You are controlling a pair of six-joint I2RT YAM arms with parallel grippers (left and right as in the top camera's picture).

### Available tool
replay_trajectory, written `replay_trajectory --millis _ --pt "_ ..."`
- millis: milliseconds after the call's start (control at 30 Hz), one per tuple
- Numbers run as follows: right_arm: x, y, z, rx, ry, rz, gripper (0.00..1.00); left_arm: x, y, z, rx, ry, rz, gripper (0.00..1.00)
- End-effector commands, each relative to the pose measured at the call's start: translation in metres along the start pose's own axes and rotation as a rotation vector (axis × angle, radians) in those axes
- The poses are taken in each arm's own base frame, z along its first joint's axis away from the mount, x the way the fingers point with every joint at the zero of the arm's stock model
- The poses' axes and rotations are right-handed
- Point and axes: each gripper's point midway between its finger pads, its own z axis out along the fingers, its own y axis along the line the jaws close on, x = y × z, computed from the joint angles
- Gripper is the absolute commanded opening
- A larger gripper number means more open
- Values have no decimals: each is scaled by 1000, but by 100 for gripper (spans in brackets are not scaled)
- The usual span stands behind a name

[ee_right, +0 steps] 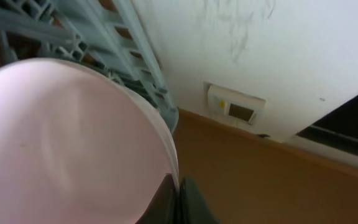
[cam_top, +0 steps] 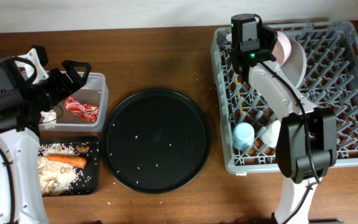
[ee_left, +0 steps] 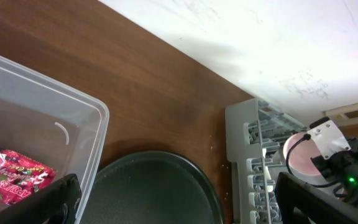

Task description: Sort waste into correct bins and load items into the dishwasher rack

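Note:
My right gripper (cam_top: 277, 46) is shut on the rim of the pale pink bowl (cam_top: 294, 59), which stands on edge among the pegs at the back left of the dishwasher rack (cam_top: 353, 81). In the right wrist view the fingers pinch the bowl (ee_right: 61, 137) at its edge, gripper (ee_right: 178, 193). A light blue cup (cam_top: 243, 135) and a cream cup (cam_top: 272, 134) sit at the rack's front left. My left gripper (cam_top: 73, 76) hangs open and empty over the clear tub (cam_top: 98, 84), which holds the red wrapper (cam_top: 82, 109). The black tray (cam_top: 92, 183) holds the carrot (cam_top: 67, 160), rice scraps (cam_top: 58, 176) and a brown lump (cam_top: 81, 149).
A large round black tray (cam_top: 157, 140) with a few crumbs lies between the bins and the rack. In the left wrist view the tub wall (ee_left: 95, 124), the wrapper (ee_left: 11, 174) and the round tray (ee_left: 154, 186) lie below my open gripper (ee_left: 179, 205). A wall runs behind the table.

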Motion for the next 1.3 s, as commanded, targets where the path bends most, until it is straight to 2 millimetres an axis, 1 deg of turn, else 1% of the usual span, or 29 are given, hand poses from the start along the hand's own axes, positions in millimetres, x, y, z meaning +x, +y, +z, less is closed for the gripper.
replay_trajectory --millis 0,67,133,167,200,267,300,333,433,467,500,567,600,633,667,700,733,767,800,867,933,967,1033,1100,1133,1167,1200,1233,1267 --pt "-12 26 -16 -37 17 -104 4 -2 -3 -3 3 -11 1 99" --pt "-23 36 -34 -47 2 -117 5 -2 -3 -3 3 -11 1 99" --pt "-24 48 -46 -71 10 -124 14 -2 -3 -3 3 -11 1 99" --pt "-23 54 -49 -87 13 -140 25 -2 -3 -3 3 -11 1 99" --pt "-21 58 -53 -100 19 -160 52 -2 -3 -3 3 -11 1 99" --pt "-23 49 -69 -72 11 -159 76 -2 -3 -3 3 -11 1 99" --pt "-25 42 -79 -55 -2 -151 82 -2 -3 -3 3 -11 1 99" --pt "-27 36 -88 -40 -14 -143 88 -2 -3 -3 3 -11 1 99" --pt "-25 13 -135 -23 -92 -108 95 -2 -3 -3 3 -11 1 99" --pt "-18 7 -146 -38 -113 -67 95 -2 -3 -3 3 -11 1 99" --pt "-8 1 -158 -103 -168 43 95 -2 -3 -3 3 -11 1 99" --pt "5 -6 -165 -241 -253 264 94 -2 -3 -3 3 -11 1 99" --pt "16 -13 -163 -400 -315 529 78 -2 -3 -3 3 -11 1 99" --pt "28 -16 -153 -526 -316 739 44 -2 -3 -3 3 -11 1 99" --pt "44 -12 -134 -659 -262 942 17 -2 -3 -3 3 -11 1 99" --pt "45 -1 -124 -845 -260 1066 12 -2 -3 -3 3 -11 1 99" --pt "34 7 -127 -1024 -334 1093 7 -2 -3 -3 3 -11 1 99" --pt "26 12 -123 -1119 -373 1110 4 -2 -3 -3 3 -11 1 99" --pt "13 27 -103 -1146 -360 1113 4 -2 -3 -3 3 -11 1 99" --pt "-11 50 -84 -1163 -354 1093 4 -2 -3 -3 3 -11 1 99" --pt "-42 78 -61 -1171 -364 1077 4 -2 -3 -3 3 -11 1 99" --pt "-43 86 -57 -1179 -349 1072 4 -2 -3 -3 3 -11 1 99" --pt "-34 91 -65 -1206 -300 1056 4 -2 -3 -3 3 -11 1 99" --pt "-8 98 -72 -1190 -182 1024 6 -2 -3 -3 3 -11 1 99" --pt "-3 87 -76 -1172 -193 1031 9 -2 -3 -3 3 -11 1 99" --pt "1 53 -87 -1125 -265 1063 18 -2 -3 -3 3 -11 1 99" --pt "6 27 -98 -1089 -319 1086 22 -2 -3 -3 3 -11 1 99" --pt "19 -11 -118 -1038 -394 1116 33 -2 -3 -3 3 -11 1 99" --pt "30 -34 -134 -1000 -448 1137 87 -2 -3 -3 3 -11 1 99"
